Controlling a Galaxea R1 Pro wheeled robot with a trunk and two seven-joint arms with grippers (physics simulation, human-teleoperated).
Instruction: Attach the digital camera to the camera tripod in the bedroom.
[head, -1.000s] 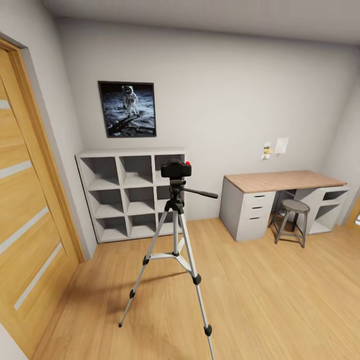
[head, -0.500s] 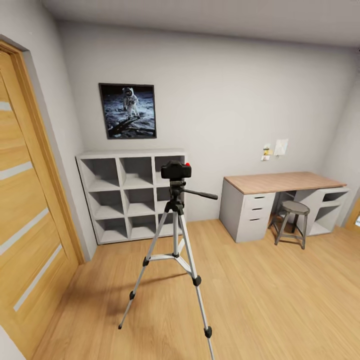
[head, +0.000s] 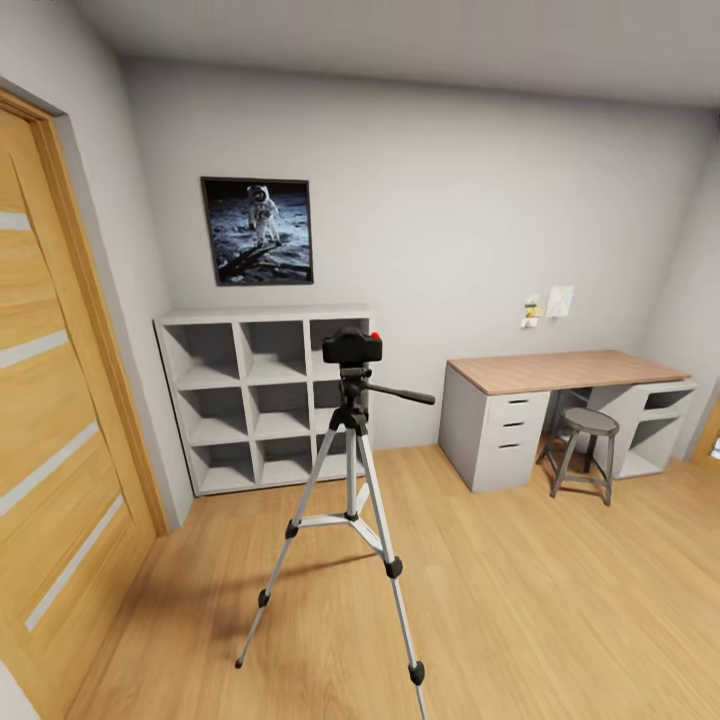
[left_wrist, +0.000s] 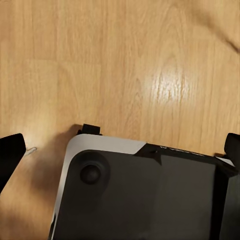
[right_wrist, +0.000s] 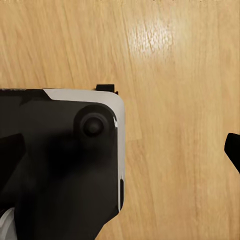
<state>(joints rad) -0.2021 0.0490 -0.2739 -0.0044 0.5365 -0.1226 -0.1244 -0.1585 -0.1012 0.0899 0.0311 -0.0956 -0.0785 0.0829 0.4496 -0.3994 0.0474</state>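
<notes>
One digital camera (head: 351, 347) sits atop one camera tripod (head: 345, 500) on the bedroom floor (head: 560, 600); both arms point floorward over the robot's base (left_wrist: 145, 195), fingers spread wide, holding nothing.

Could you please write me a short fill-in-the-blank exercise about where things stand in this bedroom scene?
1. The digital camera sits on top of the camera ____.
2. The stool stands in front of the ____.
3. The astronaut poster hangs above the cube ____.
4. The tripod's feet rest on the wooden ____.

Missing words: tripod; desk; shelf; floor
</notes>
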